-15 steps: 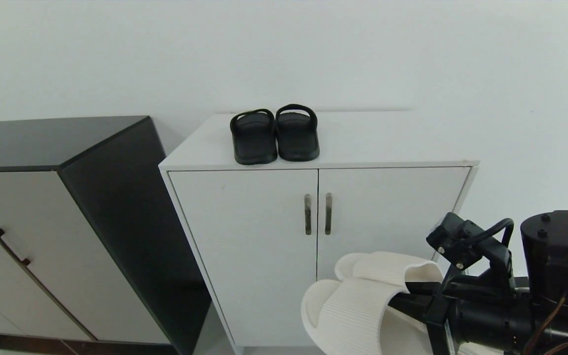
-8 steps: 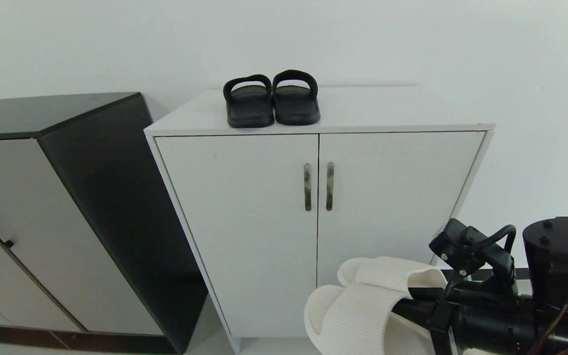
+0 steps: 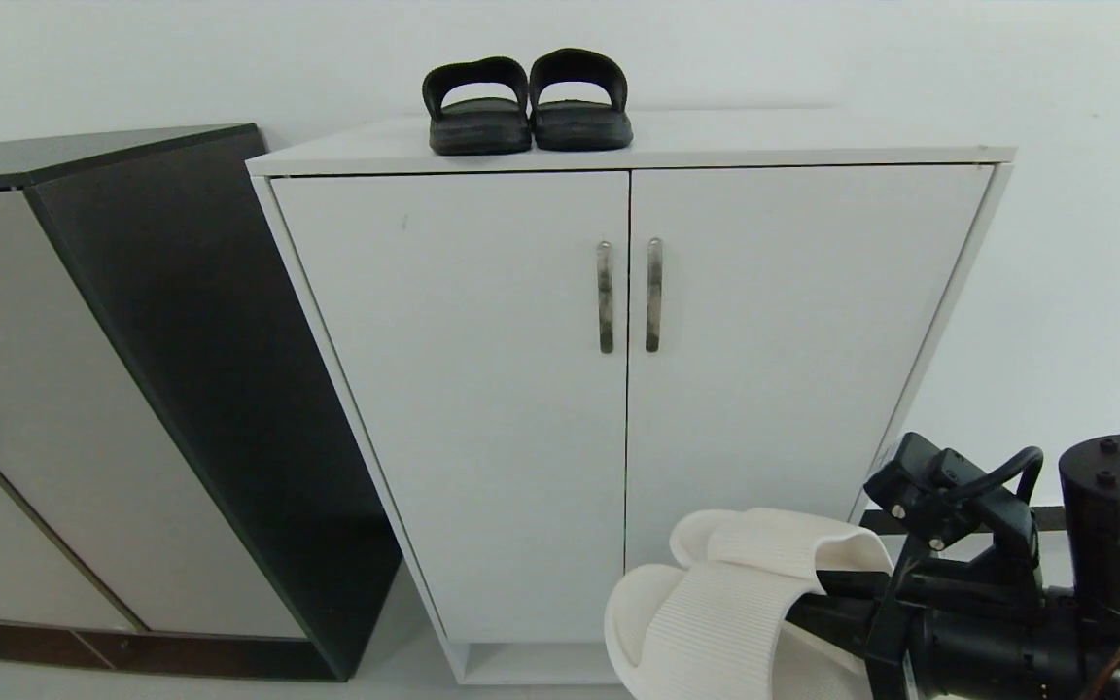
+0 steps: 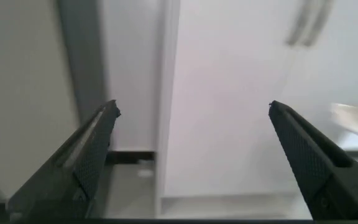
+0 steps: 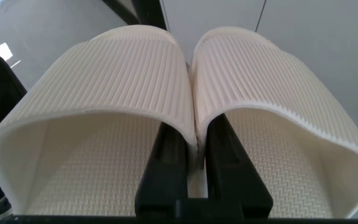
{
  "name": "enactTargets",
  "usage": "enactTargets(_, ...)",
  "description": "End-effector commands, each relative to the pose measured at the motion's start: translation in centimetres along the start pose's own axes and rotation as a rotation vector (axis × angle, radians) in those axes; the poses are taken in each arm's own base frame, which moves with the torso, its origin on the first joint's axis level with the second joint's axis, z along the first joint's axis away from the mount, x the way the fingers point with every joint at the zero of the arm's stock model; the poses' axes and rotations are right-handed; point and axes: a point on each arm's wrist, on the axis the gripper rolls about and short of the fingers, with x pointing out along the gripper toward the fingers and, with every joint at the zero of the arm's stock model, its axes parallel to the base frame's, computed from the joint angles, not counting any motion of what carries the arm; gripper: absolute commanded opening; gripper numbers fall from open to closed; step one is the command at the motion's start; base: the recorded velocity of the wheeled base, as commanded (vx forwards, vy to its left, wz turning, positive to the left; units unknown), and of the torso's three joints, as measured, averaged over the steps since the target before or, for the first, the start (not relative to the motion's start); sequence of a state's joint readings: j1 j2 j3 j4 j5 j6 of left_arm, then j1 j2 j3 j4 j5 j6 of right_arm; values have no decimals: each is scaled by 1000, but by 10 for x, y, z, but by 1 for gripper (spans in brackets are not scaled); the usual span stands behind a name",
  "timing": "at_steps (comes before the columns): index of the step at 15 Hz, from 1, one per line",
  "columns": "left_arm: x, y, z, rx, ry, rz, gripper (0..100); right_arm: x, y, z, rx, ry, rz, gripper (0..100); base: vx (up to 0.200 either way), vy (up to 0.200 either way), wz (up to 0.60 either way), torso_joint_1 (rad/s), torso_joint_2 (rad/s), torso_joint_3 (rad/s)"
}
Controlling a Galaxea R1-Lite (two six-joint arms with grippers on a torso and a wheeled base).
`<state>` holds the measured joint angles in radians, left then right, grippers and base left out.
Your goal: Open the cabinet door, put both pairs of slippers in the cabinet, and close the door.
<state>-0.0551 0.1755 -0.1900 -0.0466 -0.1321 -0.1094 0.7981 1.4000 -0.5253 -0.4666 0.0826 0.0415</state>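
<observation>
Jaws of your right gripper [image 5: 196, 146] pinch the white slippers [image 5: 123, 68] together, one finger under each strap.
Your left gripper [image 4: 194, 109] gapes wide and empty, facing the cabinet [image 3: 482, 408], whose doors are closed; the black slippers [image 3: 528, 102] sit on its top.

Right arm [image 3: 997, 627]: black, held low in front of the lower part of the white cabinet [image 3: 482, 408], on its right-door side. Right gripper [image 3: 818, 595]: fingers [image 5: 166, 171] drawn close together, one under each strap, clamping the touching inner sides of the pair of cream slippers [image 3: 716, 608]. Left gripper [image 4: 192, 107]: fingers spread wide, nothing between them, facing the cabinet's left door, low down near its left edge.
</observation>
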Motion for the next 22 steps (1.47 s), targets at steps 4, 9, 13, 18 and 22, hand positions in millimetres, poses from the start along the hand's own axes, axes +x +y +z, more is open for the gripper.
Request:
enactTargets(4, 56, -5, 27, -80, 265, -376, 100, -3, 0, 3, -2, -23, -1, 0, 0, 0, 0, 1, 93, 82)
enactTargets(9, 147, -19, 48, -105, 328, -630, 100, -1, 1, 1, 1, -14, 19, 0, 0, 0, 0, 0, 0, 0)
enactTargets(13, 218, -49, 61, -86, 287, -753, 100, 1, 0, -4, 8, 5, 20, 0, 0, 0, 0, 0, 0, 0)
enactTargets(18, 272, -97, 91, -95, 228, -853, 100, -4, 1, -6, 2, 4, 53, 0, 0, 0, 0, 0, 0, 0)
enactTargets(22, 304, -119, 91, -122, 250, -1039, 100, 7, 0, -13, 7, 54, 57, 0, 0, 0, 0, 0, 0, 0)
